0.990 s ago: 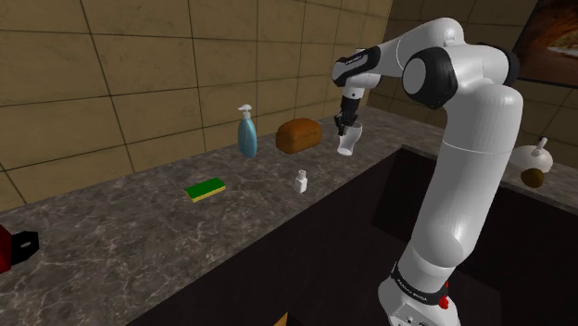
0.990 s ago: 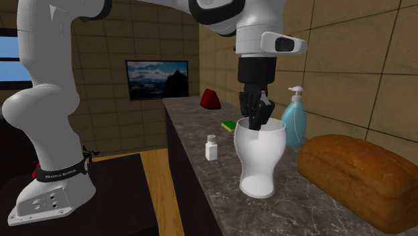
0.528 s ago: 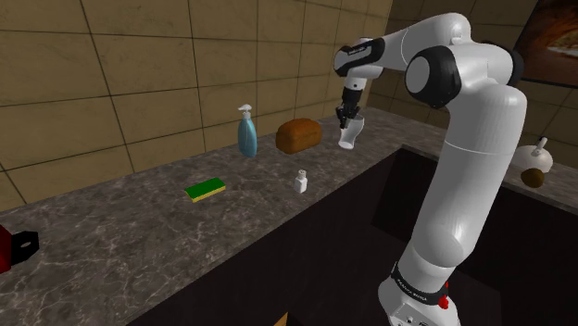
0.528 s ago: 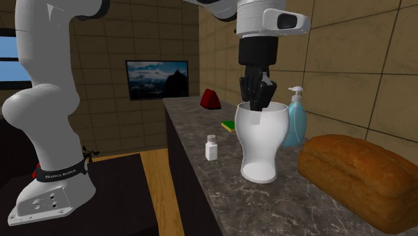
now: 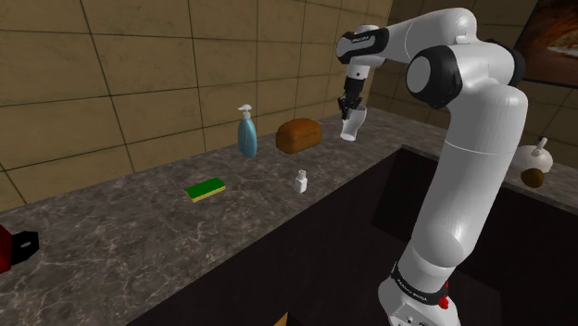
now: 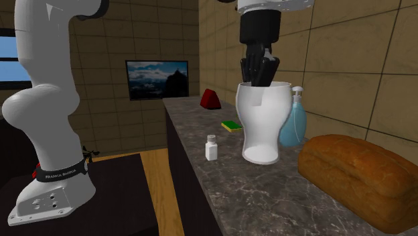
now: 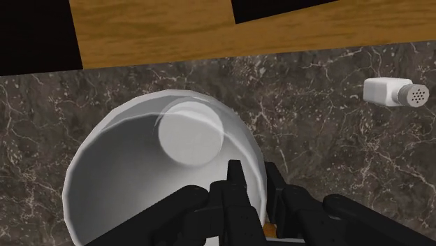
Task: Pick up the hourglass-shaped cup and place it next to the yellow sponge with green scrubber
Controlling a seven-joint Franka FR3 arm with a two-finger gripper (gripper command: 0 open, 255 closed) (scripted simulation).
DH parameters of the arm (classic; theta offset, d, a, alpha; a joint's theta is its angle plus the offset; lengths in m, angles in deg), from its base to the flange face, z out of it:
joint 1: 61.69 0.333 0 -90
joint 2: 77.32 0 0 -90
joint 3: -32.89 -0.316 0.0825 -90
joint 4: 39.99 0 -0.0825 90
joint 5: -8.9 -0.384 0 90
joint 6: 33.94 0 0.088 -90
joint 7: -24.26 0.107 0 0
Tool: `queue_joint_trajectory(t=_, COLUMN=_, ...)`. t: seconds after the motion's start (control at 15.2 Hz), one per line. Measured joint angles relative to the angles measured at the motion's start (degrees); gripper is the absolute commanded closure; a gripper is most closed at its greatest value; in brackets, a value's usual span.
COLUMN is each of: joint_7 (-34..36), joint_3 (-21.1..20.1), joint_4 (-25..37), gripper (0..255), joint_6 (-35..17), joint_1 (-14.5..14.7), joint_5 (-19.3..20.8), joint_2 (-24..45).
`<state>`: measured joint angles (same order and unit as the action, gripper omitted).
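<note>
My gripper [image 6: 260, 75] is shut on the rim of the white hourglass-shaped cup [image 6: 262, 126], one finger inside and one outside the wall. The cup [image 5: 350, 126] hangs upright above the dark marble counter [image 5: 139, 231], close to the bread loaf. In the wrist view I look down into the cup [image 7: 140, 182], with the gripper [image 7: 251, 178] clamped on its near wall. The yellow sponge with a green top [image 5: 205, 190] lies flat on the counter farther toward the shoulder view's left, and the sponge [image 6: 232, 125] sits beyond the cup in the second exterior view.
A blue soap dispenser [image 5: 246, 134] and a brown bread loaf [image 5: 298, 135] stand by the tiled wall. A small white shaker [image 5: 301, 181] stands near the counter's front edge. A red object [image 5: 13, 246] sits at the far left. A round bottle [image 5: 534, 165] stands at the right.
The gripper has risen with the cup in it, lifting the cup clear of the counter. Nothing else has moved.
</note>
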<state>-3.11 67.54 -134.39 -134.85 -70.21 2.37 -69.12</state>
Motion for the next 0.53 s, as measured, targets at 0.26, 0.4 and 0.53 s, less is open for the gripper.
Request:
queue_joint_trajectory(t=0.26, joint_7=0.02, joint_3=0.11, joint_4=3.51, gripper=255, joint_6=3.25, joint_1=-0.25, joint_5=-0.13, joint_2=0.31)
queue_joint_trajectory(t=0.4, joint_7=0.06, joint_3=0.18, joint_4=4.74, gripper=255, joint_6=4.67, joint_1=-0.3, joint_5=0.02, joint_2=0.08)
queue_joint_trajectory(t=0.53, joint_7=-0.02, joint_3=0.24, joint_4=7.05, gripper=255, joint_6=6.52, joint_1=-0.54, joint_5=-0.28, joint_2=0.63)
